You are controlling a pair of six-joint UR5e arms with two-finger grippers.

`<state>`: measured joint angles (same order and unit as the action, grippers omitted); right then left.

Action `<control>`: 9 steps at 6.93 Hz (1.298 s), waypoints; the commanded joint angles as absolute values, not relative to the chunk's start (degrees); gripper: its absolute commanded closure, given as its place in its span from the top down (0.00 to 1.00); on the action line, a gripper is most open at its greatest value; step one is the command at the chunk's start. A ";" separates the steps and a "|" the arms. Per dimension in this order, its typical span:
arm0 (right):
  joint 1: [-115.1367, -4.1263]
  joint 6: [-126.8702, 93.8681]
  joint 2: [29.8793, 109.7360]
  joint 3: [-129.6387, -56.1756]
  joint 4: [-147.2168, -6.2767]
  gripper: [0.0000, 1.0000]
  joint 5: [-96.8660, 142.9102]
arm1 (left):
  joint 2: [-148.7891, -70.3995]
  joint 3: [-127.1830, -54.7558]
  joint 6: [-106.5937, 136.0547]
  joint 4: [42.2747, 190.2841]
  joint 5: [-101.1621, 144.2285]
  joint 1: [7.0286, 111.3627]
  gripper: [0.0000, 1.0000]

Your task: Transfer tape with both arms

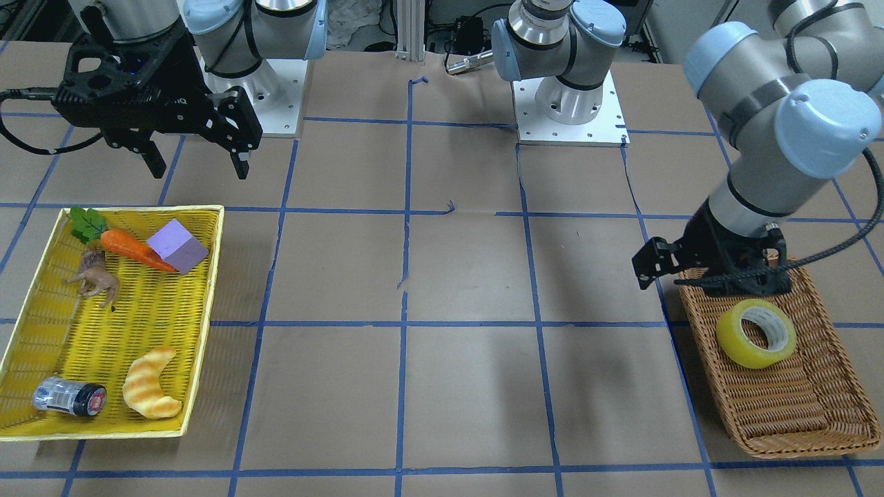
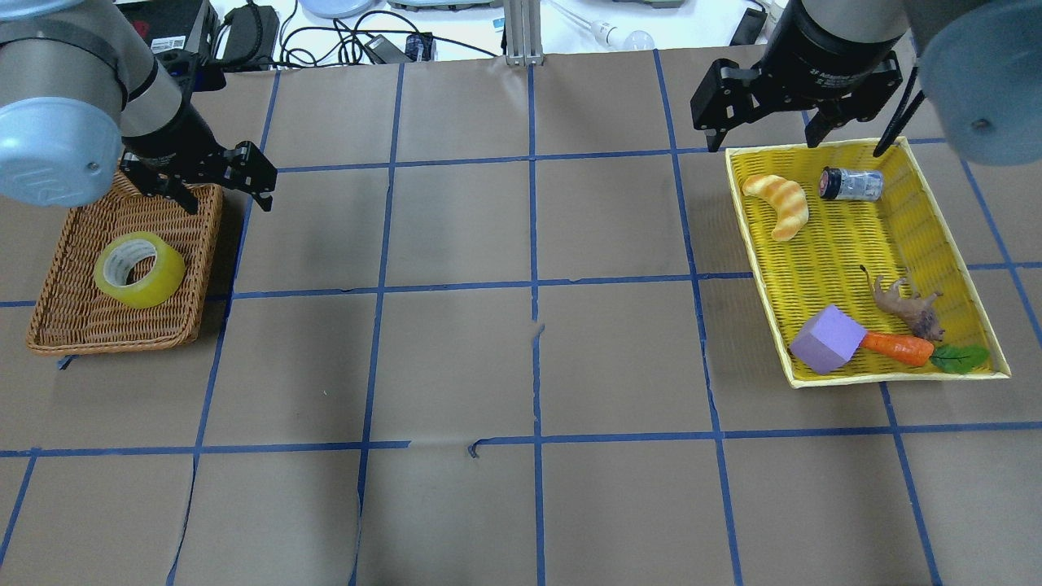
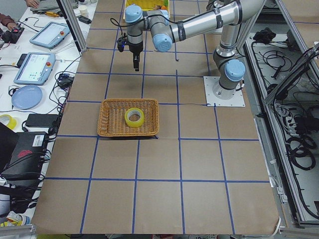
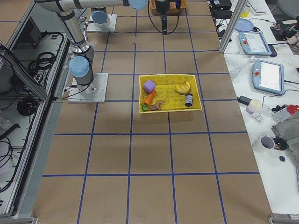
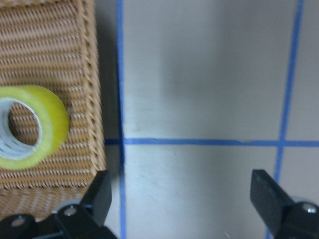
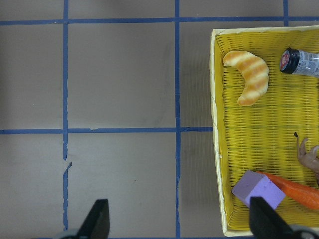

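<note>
Over the inner edge of the wicker basket [image 2: 114, 346] hangs the left gripper [image 2: 228, 195], jaws spread wide and holding nothing. In the wrist view one finger [image 5: 102, 191] sits above the basket's rim and the other is out over bare table paper. Risk noted: a straight descent from here would likely land that near finger on the woven wall, or close on air, since nothing lies between the jaws. Second risk: the tape [image 2: 163, 277] rests somewhat tilted, hole facing upward, so a pinch across its smooth curved band could squirt it out; a grip through the core over one wall looks safer. Third: in a mid-air pass, early release by one arm would drop the roll. Tape position: inside the basket, below the left gripper and outside its basket-side finger, offset away from the robot's side and further to its left, near but not touching. Across the open middle of the table, well apart, the right gripper [image 2: 769, 134] hovers with jaws likewise apart and empty above the far corner of the yellow tray [image 2: 895, 380].
</note>
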<state>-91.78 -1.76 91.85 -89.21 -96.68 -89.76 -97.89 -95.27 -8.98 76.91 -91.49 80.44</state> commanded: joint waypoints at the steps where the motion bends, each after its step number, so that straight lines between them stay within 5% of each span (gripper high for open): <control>1: -91.85 -1.76 91.85 -89.21 -96.68 1.00 -89.74 | -94.93 -92.04 -4.16 85.66 -91.06 86.81 1.00; 9: -91.85 -1.67 91.93 -89.21 -96.50 1.00 -89.82 | -94.39 -88.33 -3.43 90.53 -87.71 89.74 1.00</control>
